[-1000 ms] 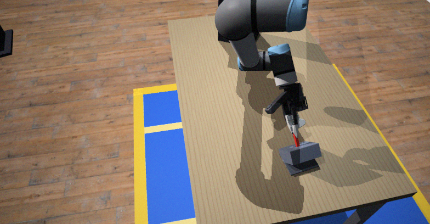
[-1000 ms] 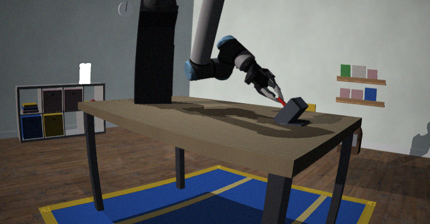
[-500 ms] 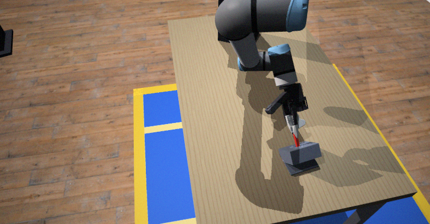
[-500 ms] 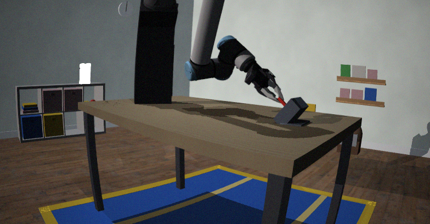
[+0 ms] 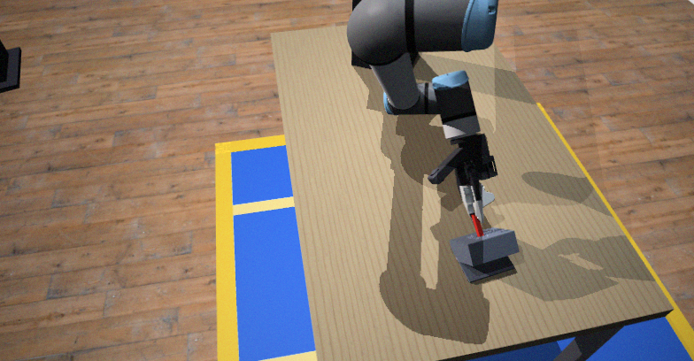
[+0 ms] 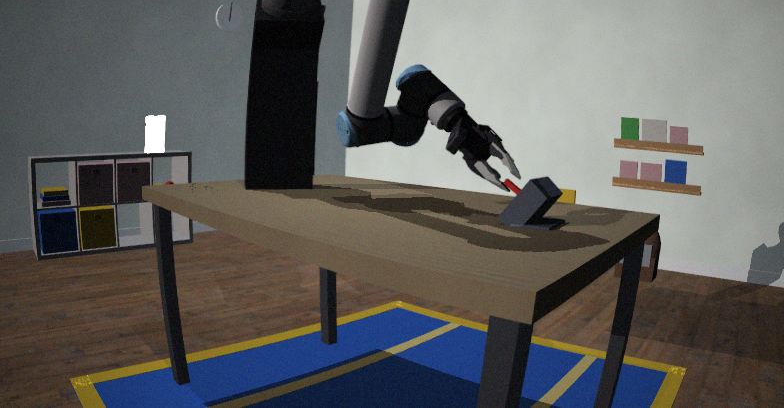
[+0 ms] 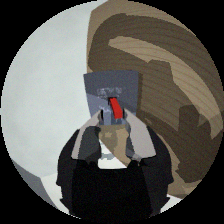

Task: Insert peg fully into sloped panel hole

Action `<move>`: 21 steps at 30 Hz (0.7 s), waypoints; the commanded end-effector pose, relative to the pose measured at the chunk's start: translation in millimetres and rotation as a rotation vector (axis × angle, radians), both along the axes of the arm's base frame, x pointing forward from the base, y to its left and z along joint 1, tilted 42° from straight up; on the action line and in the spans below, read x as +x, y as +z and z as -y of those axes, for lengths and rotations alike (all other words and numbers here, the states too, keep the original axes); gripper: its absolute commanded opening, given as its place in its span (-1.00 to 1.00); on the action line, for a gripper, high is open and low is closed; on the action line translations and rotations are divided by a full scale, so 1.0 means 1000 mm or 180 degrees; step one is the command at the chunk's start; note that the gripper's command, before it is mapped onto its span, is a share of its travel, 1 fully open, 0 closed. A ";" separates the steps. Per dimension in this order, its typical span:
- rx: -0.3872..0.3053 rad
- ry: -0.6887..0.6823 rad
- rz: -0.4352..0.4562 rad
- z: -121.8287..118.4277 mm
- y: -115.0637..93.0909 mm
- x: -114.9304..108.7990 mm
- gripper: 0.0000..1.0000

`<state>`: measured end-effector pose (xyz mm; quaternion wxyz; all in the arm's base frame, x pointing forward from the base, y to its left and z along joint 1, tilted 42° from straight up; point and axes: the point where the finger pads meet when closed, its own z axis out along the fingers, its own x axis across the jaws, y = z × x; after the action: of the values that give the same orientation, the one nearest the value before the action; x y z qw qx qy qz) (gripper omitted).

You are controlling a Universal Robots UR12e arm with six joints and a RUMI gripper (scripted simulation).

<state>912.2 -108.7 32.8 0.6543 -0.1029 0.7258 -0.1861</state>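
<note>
A dark grey sloped panel [image 5: 486, 248] stands on a flat base near the right front of the wooden table; it also shows in the exterior view [image 6: 529, 202] and in the wrist view [image 7: 112, 92]. The red peg [image 5: 477, 226] sticks out of the hole in the panel's sloped face, with part of its length still outside. In the wrist view the peg [image 7: 115, 108] leans a little to one side. My gripper [image 5: 478, 212] is just behind the peg's rear end. Its fingers stand slightly parted on either side of the peg and no longer squeeze it.
The panel sits some way in from the table's front and right edges [image 5: 631, 241]. The arm's black base column [image 6: 282, 103] stands at the far end of the table. A shelf unit [image 6: 109, 202] and wall shelves [image 6: 656, 155] are well off the table.
</note>
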 end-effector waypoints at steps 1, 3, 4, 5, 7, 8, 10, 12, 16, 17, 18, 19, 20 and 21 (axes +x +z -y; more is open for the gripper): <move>0.0000 0.0002 0.0000 0.000 0.000 0.000 -0.51; 0.0000 0.0002 0.0000 0.000 0.000 0.000 -0.46; 0.0000 0.0002 0.0000 0.000 0.000 0.000 -0.43; 0.0000 0.0002 0.0000 0.000 0.000 0.000 -0.40; 0.0000 0.0002 0.0000 0.000 0.000 0.000 -0.34; 0.0000 0.0002 0.0000 0.000 0.000 0.000 -0.31; 0.0000 0.0002 0.0000 0.000 0.000 0.000 -0.26; 0.0002 0.0001 -0.0004 0.000 0.000 -0.002 -0.20; 0.0003 0.0000 -0.0005 0.000 0.000 -0.005 -0.14; 0.0003 -0.0002 -0.0005 0.000 0.000 -0.008 -0.11; 0.0002 -0.0001 -0.0004 0.000 0.000 -0.010 -0.08; 0.0002 -0.0001 -0.0004 0.000 0.001 -0.013 -0.05; 0.0002 -0.0001 -0.0004 -0.001 0.001 -0.017 -0.03; 0.0002 -0.0001 -0.0004 -0.001 0.001 -0.020 0.00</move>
<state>906.9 -107.3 32.3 0.6543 -0.1033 0.7258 -0.1855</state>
